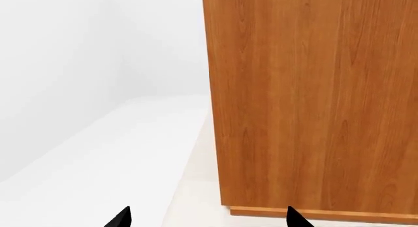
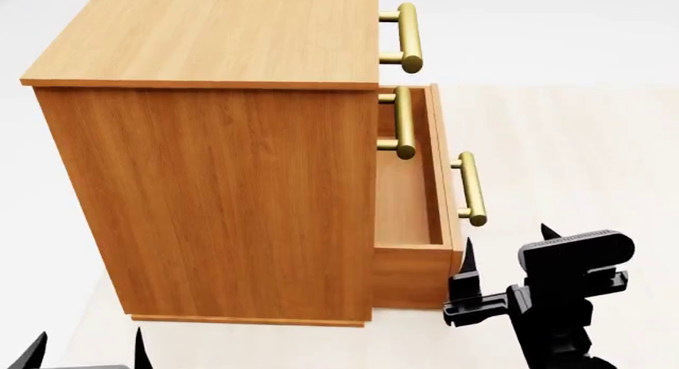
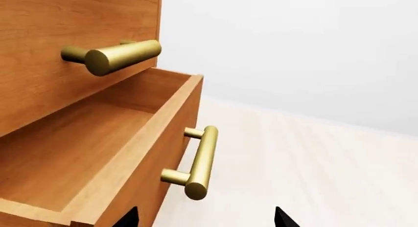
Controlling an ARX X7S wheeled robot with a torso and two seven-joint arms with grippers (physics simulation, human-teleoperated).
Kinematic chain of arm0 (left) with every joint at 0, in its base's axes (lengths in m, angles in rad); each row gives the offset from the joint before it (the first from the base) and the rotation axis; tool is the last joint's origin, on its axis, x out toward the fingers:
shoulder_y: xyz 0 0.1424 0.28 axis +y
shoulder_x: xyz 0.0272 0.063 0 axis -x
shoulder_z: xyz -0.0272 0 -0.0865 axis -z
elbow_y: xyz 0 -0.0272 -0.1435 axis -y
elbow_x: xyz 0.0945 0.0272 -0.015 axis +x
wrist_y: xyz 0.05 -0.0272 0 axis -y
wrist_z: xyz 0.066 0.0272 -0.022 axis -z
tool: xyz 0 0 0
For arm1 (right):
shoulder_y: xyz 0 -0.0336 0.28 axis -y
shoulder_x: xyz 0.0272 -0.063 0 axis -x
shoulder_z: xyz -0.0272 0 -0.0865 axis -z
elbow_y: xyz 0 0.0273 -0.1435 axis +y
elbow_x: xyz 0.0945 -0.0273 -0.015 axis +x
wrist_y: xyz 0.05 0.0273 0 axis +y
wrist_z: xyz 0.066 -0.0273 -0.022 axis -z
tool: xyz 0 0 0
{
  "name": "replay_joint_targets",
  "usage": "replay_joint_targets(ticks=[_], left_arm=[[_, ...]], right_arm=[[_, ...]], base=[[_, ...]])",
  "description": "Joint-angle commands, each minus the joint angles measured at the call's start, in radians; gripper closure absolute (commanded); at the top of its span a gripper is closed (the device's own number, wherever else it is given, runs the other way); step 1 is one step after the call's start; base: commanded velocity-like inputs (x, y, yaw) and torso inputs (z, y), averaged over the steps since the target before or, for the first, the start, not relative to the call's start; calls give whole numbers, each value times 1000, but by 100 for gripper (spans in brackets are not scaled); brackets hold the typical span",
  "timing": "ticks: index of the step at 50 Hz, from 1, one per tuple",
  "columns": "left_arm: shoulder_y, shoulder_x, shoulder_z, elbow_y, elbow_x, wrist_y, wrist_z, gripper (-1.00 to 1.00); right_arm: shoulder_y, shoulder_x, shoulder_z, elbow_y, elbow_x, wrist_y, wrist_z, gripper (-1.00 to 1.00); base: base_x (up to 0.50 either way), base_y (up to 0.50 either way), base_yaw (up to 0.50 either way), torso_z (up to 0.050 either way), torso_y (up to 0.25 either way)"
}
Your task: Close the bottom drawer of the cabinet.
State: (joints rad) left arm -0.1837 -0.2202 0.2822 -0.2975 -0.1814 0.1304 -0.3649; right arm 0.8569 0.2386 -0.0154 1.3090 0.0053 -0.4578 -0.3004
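Observation:
The cabinet (image 2: 212, 194) is orange-brown wood with three brass-handled drawers facing right in the head view. The bottom drawer (image 2: 409, 198) is pulled out and empty, with its brass handle (image 2: 470, 190) on the front. My right gripper (image 2: 507, 246) is open and empty, just in front of the drawer's front panel and low beside its near corner. In the right wrist view the bottom drawer (image 3: 98, 148) and its handle (image 3: 199, 161) lie just ahead of the right gripper (image 3: 205, 219). My left gripper (image 2: 85, 349) is open and empty, facing the cabinet's side wall (image 1: 313, 100).
The two upper drawers are shut; the middle handle (image 2: 403, 122) and the top handle (image 2: 409, 36) stick out above the open drawer. The pale floor (image 2: 573, 146) stretches to the right. A white wall (image 1: 65, 65) stands behind the cabinet.

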Motion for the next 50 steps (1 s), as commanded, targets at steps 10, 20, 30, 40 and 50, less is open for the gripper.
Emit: replay_joint_targets(ticks=[10, 20, 30, 40, 50], left_arm=[[48, 0, 0, 84, -7, -16, 17, -100], [48, -2, 4, 85, -10, -16, 15, -100], [43, -2, 8, 76, -13, -12, 13, -100], [43, -3, 13, 72, -12, -9, 9, -100], [41, -4, 19, 68, -11, -9, 6, -100]], right_arm=[[-31, -50, -53, 0, -18, 14, 48, -100], [-28, -67, -84, 0, -21, 10, 46, -100], [-25, -78, -124, 0, -21, 3, 30, -100], [-26, -86, -152, 0, -17, 1, 24, -100], [-16, -91, -161, 0, -6, -2, -25, -100]], base=[[0, 0, 0, 0, 0], [0, 0, 0, 0, 0], [0, 0, 0, 0, 0], [0, 0, 0, 0, 0], [0, 0, 0, 0, 0]])
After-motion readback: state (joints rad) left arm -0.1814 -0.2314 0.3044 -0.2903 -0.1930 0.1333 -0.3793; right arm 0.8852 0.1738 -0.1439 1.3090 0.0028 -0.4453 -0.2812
